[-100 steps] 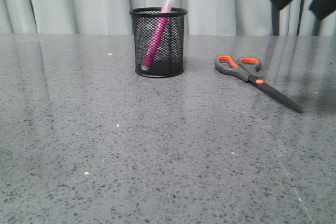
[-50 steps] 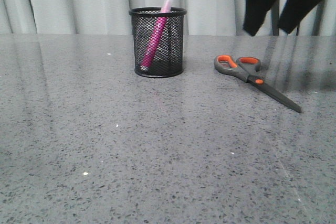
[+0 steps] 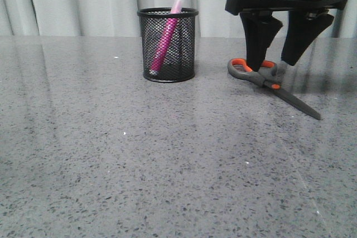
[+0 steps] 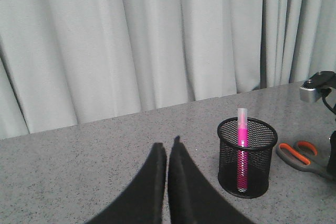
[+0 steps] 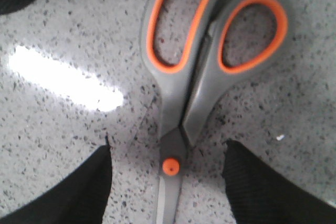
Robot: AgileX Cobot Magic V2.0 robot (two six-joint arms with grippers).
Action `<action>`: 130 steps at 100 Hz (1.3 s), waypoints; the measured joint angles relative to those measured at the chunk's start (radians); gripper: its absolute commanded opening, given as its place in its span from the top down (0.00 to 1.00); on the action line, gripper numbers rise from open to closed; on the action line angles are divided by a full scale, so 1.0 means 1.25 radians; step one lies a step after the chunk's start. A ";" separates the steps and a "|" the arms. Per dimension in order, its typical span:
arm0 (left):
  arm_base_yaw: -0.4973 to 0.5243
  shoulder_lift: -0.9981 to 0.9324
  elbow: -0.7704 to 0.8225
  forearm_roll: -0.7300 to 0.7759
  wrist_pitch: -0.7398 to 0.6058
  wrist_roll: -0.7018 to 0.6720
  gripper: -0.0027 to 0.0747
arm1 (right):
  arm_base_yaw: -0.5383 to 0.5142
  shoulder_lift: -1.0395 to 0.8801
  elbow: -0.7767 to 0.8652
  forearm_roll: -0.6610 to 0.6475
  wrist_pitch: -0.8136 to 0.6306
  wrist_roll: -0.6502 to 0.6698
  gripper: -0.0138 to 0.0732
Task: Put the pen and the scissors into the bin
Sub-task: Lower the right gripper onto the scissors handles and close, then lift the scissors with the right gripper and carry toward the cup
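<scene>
Scissors [image 3: 268,79] are lying flat on the grey speckled table [image 3: 139,160], on my right side, closed, with the dark blades pointing toward the near right edge and the orange-lined handles pointing away toward the curtain. I am seeing the right gripper [image 3: 273,62] hanging directly over them with its jaws spread wide and nothing between them. In the front view one black finger is coming down over the handle loops and the other is standing just to the right of the handles. In the right wrist view the scissors [image 5: 202,77] are sitting centred between the two fingertips [image 5: 68,192], the orange pivot spot lying midway between them; I cannot tell whether the tips are touching the table.

Farther back and to the left, the bin [image 3: 168,44] is standing upright on the table, well apart from the scissors. The pen [image 3: 166,37] is leaning inside it, pink end down at the base and clear cap poking above the rim.

In the left wrist view the left gripper [image 4: 167,148] is showing its jaws pressed together with nothing held, raised above the table, with the bin [image 4: 247,156] and pen [image 4: 241,140] beyond it and the scissors [image 4: 302,153] partly in view behind them. A pale grey curtain [image 3: 83,1] is hanging behind the table.
</scene>
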 measured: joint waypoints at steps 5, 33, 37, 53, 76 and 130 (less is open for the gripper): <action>0.000 0.000 0.000 0.000 0.000 0.000 0.99 | 0.000 0.004 0.000 0.000 -0.006 0.000 0.36; 0.000 0.000 0.000 0.000 0.000 0.000 0.99 | 0.000 0.026 -0.002 0.000 -0.023 0.000 0.36; 0.000 0.000 0.000 0.000 0.000 0.000 0.99 | 0.000 0.031 -0.002 0.000 -0.024 0.000 0.36; 0.000 0.000 0.000 0.000 0.000 0.000 0.99 | 0.000 0.044 -0.002 0.000 -0.031 0.000 0.36; 0.000 0.000 0.000 0.000 0.000 0.000 0.99 | 0.000 0.063 -0.002 -0.009 -0.038 0.000 0.36; 0.000 0.000 0.000 0.000 0.000 0.000 0.99 | 0.000 0.072 -0.005 -0.014 -0.062 0.003 0.61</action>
